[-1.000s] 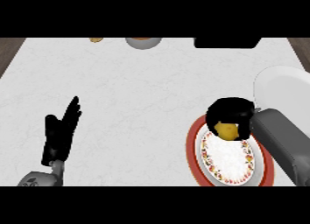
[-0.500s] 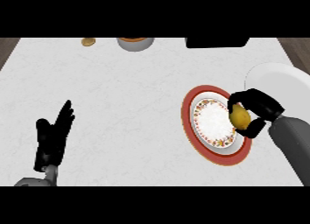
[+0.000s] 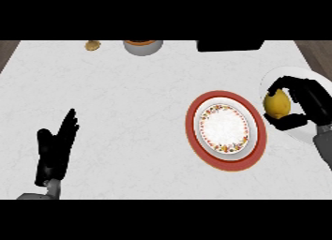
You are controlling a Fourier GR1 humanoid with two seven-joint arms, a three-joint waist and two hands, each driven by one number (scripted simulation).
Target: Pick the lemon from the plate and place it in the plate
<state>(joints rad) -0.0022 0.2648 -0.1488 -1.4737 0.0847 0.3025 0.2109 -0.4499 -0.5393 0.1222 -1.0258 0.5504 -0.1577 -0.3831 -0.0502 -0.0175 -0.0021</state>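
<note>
— White marble-look counter (image 3: 141, 103), faintly veined, with dark floor showing past its sides. So where is the oval yellow lemon (image 3: 276, 103) sitting on it?

— It isn't sitting. The black right hand (image 3: 308, 104) has its fingers and thumb curled round the lemon, carrying it above the plain white round plate (image 3: 320, 84) at the counter's right edge. That looks like the drop-off, so I judge the carry nearly done and the release still to come.

— And the red-rimmed patterned plate (image 3: 227, 159)?

— Just left of the lemon, glossy, with a speckled ring inside the rim and nothing on it.

— The other hand?

— The black left hand (image 3: 56, 147) rests at the lower left, fingers straight and up, well apart from everything. A grey bowl (image 3: 142, 47) and a small tan object (image 3: 93, 45) sit at the far edge.
</note>
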